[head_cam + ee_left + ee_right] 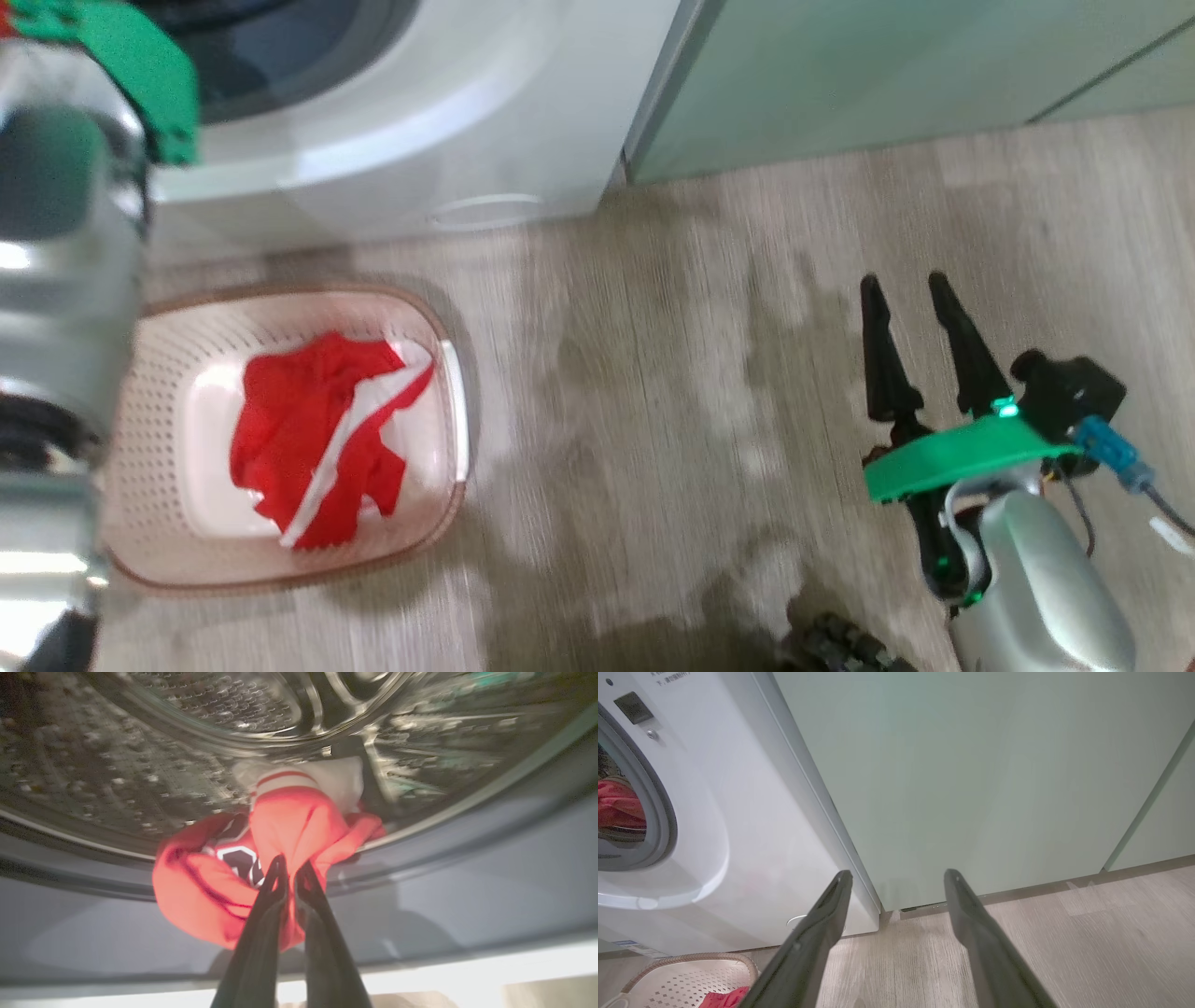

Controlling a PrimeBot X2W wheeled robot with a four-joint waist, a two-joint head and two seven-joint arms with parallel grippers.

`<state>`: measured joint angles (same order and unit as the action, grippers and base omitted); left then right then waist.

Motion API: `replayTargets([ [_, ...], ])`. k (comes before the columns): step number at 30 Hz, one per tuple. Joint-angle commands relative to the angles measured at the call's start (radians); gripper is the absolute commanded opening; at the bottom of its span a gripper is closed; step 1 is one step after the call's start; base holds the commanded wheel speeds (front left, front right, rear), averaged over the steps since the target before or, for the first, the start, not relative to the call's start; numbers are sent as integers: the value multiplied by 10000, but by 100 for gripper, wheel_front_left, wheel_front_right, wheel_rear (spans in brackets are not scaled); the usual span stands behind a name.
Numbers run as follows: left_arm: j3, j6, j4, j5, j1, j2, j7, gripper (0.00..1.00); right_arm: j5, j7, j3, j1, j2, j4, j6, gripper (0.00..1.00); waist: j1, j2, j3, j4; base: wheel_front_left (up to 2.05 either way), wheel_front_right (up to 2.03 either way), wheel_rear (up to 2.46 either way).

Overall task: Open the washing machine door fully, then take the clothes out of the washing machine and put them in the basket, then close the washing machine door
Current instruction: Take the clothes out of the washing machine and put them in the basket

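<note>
Pale wood floor (pixel 653 373) all across the head view. Soft green cabinets (pixel 887 75) up at the back, right beside the big white washing machine (pixel 373 140). Round hole with a grey rim in its front. Inside, a shiny metal drum (pixel 140 742) full of tiny holes.

Down on the floor, just in front of the machine, the cream basket (pixel 154 373) with a brown rim. Lying in the bottom of it, a crumpled red piece (pixel 308 439) with a white stripe.

Along the left edge of the head view, the shiny silver left arm (pixel 65 233), all blurry.

At the mouth of the drum, more red clothes (pixel 299 821) with a white striped bit. Bunched up and hanging over the grey rim, half in and half out. Left gripper (pixel 290 865) pressed tight together on a fold of them, red cloth squeezed between the two dark fingers.

Right gripper (pixel 904 280) far off to the right over bare floor, well apart from the basket. Fingers spread wide with nothing between them, pointing at the bottom of the cabinets.
</note>
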<state>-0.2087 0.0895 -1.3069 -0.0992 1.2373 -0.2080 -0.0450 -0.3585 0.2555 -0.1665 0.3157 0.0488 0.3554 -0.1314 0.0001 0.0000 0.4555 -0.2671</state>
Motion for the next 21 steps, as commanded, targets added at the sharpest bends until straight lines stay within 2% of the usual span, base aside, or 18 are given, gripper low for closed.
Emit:
replayTargets([
  [1,206,-107,246,-205,59,-358,-217,0,77,63,-225,-275,14,-193,7,100,-1,0,-528,76,0,0,0],
  [10,627,-1246,217,-1114,-1610,289,-1264,0,178,63,-256,-968,46,118,7,100,-1,0,-2007,273,0,0,0],
  [21,318,-1570,229,-1219,-4046,996,-1994,0,130,63,-295,-1689,247,255,7,100,-1,0,-3151,840,0,0,0],
])
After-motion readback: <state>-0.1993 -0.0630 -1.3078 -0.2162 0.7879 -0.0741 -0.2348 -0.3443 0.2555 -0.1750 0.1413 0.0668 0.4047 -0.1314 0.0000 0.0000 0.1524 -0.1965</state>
